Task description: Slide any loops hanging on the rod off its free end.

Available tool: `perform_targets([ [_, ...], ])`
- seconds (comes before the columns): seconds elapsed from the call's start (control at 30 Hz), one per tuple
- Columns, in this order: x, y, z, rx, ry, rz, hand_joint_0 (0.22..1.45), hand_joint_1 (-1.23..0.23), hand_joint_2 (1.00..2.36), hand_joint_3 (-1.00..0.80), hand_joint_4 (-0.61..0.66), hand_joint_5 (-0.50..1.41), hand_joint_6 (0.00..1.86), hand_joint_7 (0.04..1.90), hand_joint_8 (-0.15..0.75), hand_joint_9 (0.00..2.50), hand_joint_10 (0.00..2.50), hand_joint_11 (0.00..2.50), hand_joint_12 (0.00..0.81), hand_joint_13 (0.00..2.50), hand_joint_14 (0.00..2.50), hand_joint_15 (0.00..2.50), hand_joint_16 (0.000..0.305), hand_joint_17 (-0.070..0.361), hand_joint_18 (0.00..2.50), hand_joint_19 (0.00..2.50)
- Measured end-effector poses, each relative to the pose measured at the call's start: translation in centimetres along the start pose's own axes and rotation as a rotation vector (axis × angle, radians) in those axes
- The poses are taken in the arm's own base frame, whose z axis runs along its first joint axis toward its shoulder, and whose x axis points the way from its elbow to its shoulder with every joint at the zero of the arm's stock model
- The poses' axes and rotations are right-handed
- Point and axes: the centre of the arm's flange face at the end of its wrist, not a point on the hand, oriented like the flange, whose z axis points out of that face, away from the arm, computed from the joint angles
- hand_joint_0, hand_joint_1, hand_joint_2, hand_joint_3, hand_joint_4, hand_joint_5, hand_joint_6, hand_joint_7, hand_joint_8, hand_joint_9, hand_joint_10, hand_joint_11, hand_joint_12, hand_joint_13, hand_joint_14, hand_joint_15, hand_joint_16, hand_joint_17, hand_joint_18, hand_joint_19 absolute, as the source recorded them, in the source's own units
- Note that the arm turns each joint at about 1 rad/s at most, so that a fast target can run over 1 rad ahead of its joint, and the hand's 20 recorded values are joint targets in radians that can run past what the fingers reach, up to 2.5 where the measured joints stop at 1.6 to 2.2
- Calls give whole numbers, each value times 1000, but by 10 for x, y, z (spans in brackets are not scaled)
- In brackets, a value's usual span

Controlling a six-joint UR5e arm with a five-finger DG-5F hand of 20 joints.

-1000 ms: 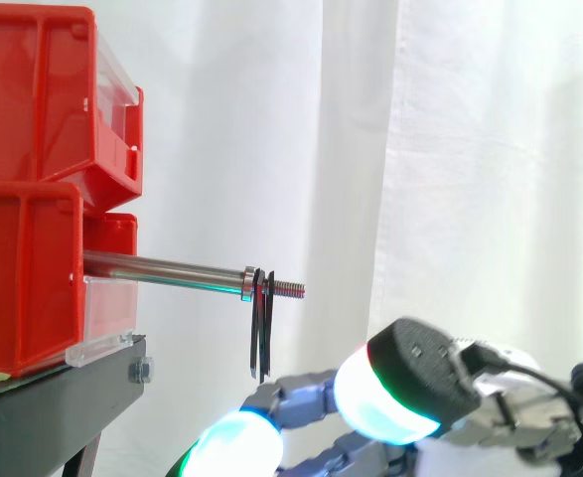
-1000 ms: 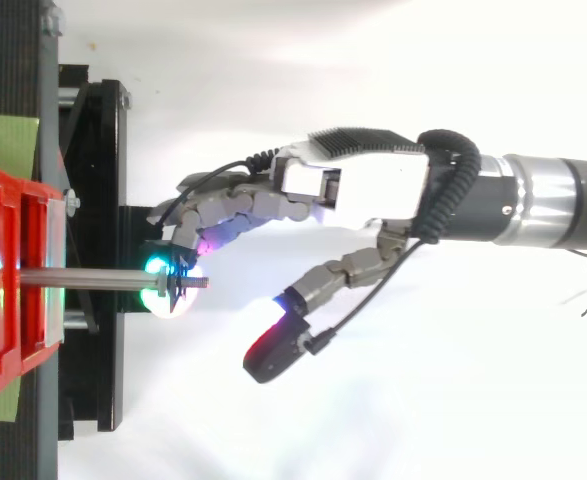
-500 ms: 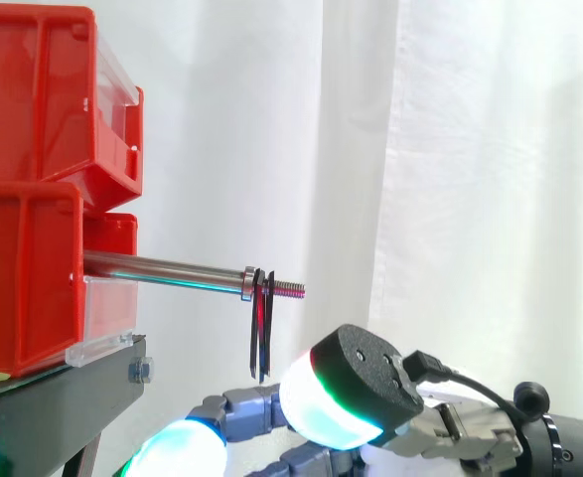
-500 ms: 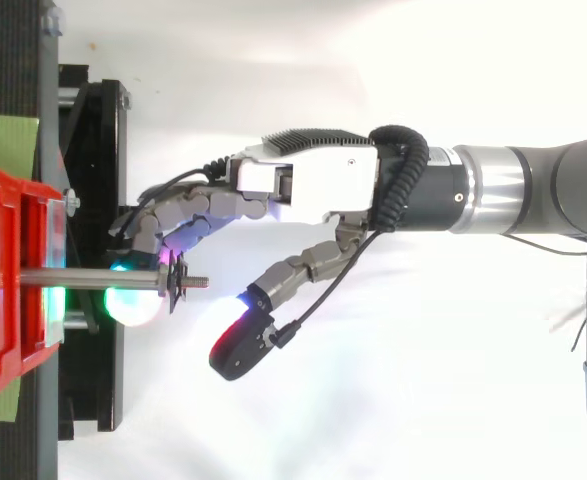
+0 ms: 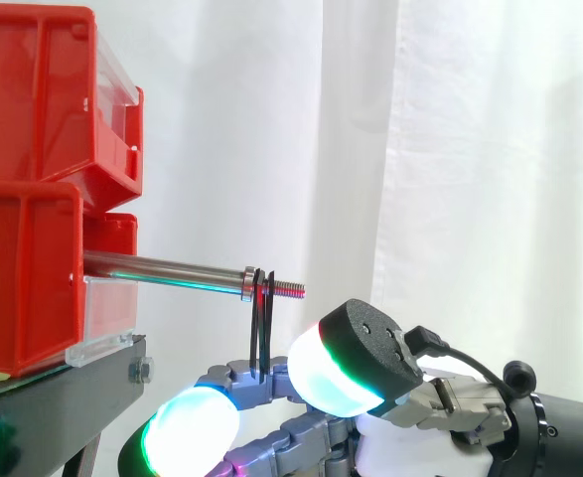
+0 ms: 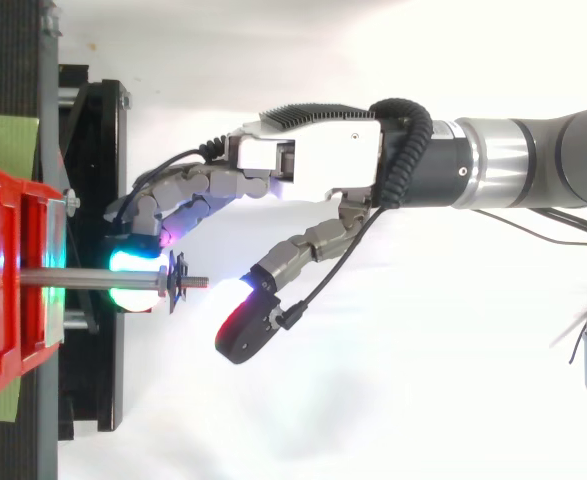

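Two loops [image 5: 261, 323] are hanging near the free right end of the rod [image 5: 162, 268]. The hand [image 6: 308, 165] is hovering beneath, loosely open, gripping nothing, its fingertips [image 6: 131, 262] lying on either side of them.

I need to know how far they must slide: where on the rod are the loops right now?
In the side view the loops hang near the rod's free right end, beside its threaded tip, with the hand just below.
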Motion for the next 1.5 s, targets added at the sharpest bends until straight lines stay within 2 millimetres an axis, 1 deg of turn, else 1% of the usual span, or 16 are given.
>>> perform_targets([
  [0.5,-13,1,0,-32,17,-11,584,-695,1003,-467,253,-152,504,1186,261,659,2,94,284,431,0,0,32,71,280,0],
  [0.7,-14,2,1,-36,16,-13,586,-698,1003,-469,251,-149,504,1212,262,661,2,106,284,434,0,0,31,71,284,0],
  [0.93,-14,3,2,-39,15,-18,583,-694,1007,-426,237,-145,503,1258,260,659,3,95,283,436,0,0,31,71,286,0],
  [1.1,-14,3,2,-39,15,-22,586,-688,1010,-392,230,-140,502,1328,262,660,3,93,282,437,0,0,32,71,287,0],
  [1.27,-14,3,2,-39,15,-23,588,-684,1010,-396,225,-138,502,1373,263,662,4,105,283,437,0,0,32,72,292,0],
  [1.5,-14,3,2,-42,14,-23,573,-667,1007,-432,228,-137,502,1374,263,663,3,98,286,439,0,0,33,74,293,0],
])
